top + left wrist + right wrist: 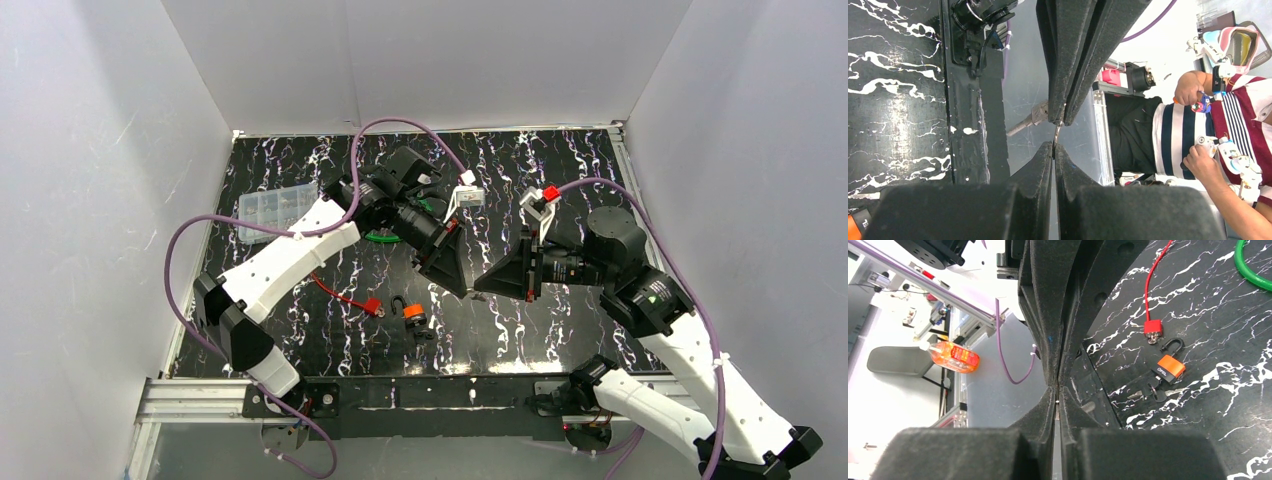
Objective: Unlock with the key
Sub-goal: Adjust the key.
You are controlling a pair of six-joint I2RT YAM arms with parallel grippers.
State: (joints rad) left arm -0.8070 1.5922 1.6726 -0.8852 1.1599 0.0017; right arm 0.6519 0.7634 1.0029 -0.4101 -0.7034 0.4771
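Note:
A thin metal key [1056, 134] is pinched between both grippers, which meet tip to tip above the middle of the table. My left gripper [1054, 145] is shut on one end of it. My right gripper [1057, 390] is shut on the other end, and a sliver of metal [1057, 407] shows between its pads. From above, the left gripper [462, 288] and right gripper [488, 283] touch noses over the dark mat. An orange padlock [414, 316] lies on the mat nearer the front, with its shackle [1173, 345] up and a bunch of keys [1154, 390] beside it.
A small red padlock [1153, 329] on a red cable [335, 290] lies left of the orange one. A green cable [380, 237] and a clear plastic box [275, 210] sit at the back left. White walls enclose the table. A seated person [1198, 130] is beyond the front edge.

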